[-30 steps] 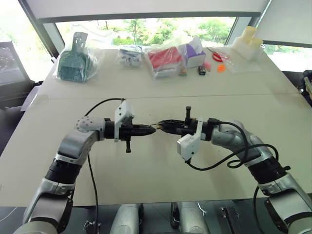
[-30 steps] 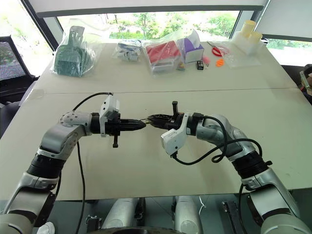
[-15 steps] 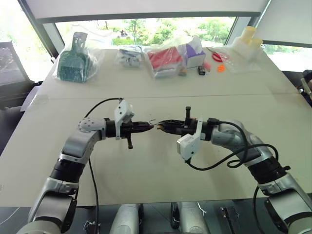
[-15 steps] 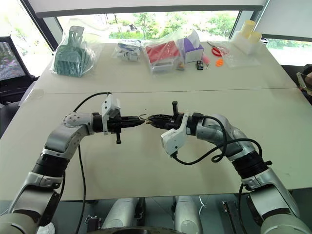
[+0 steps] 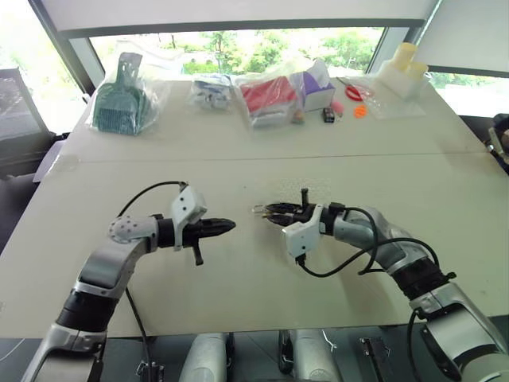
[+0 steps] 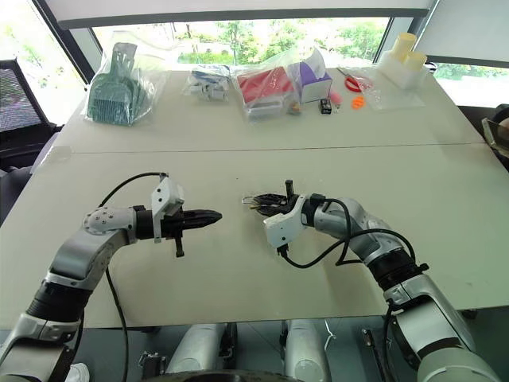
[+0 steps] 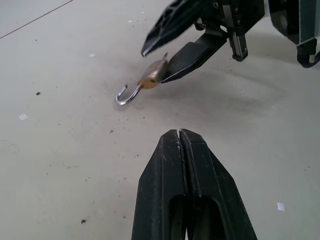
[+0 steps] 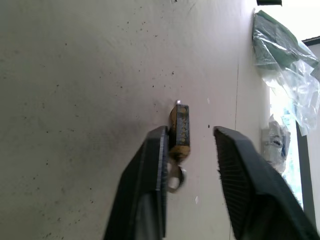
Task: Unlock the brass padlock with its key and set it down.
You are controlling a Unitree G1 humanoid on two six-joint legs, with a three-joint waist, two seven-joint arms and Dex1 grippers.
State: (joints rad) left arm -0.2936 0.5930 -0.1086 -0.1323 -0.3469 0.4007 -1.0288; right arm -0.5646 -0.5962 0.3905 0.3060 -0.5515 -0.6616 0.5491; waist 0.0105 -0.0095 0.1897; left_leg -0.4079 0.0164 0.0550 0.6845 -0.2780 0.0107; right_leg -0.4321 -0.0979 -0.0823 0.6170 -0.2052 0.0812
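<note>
Right gripper (image 8: 187, 145), low over the pale table (image 5: 238, 286), has its two black fingers spread apart. Between the fingertips sits the brass padlock (image 8: 179, 129), lying against the inner face of one finger (image 8: 155, 160) and clear of the other; whether it rests on the table or hangs from that finger cannot be told. In the left wrist view the padlock's (image 7: 153, 76) silvery shackle (image 7: 126, 94) stands swung open as a hook, its free end pointing up in the picture. The key cannot be made out with certainty; a small silvery ring shows at the padlock's near end in the right wrist view.

Left gripper (image 7: 180, 134) is pressed fully together with nothing visible between the fingers. It points across the table toward the right gripper, and a stretch of bare table separates the two.

Far edge of the table: a green dustpan in a clear bag (image 5: 119, 99), a red item in a bag (image 5: 269, 95), a purple and white box (image 5: 316, 86), small orange bits (image 5: 360, 111) and pale yellow cups (image 5: 407, 60).
</note>
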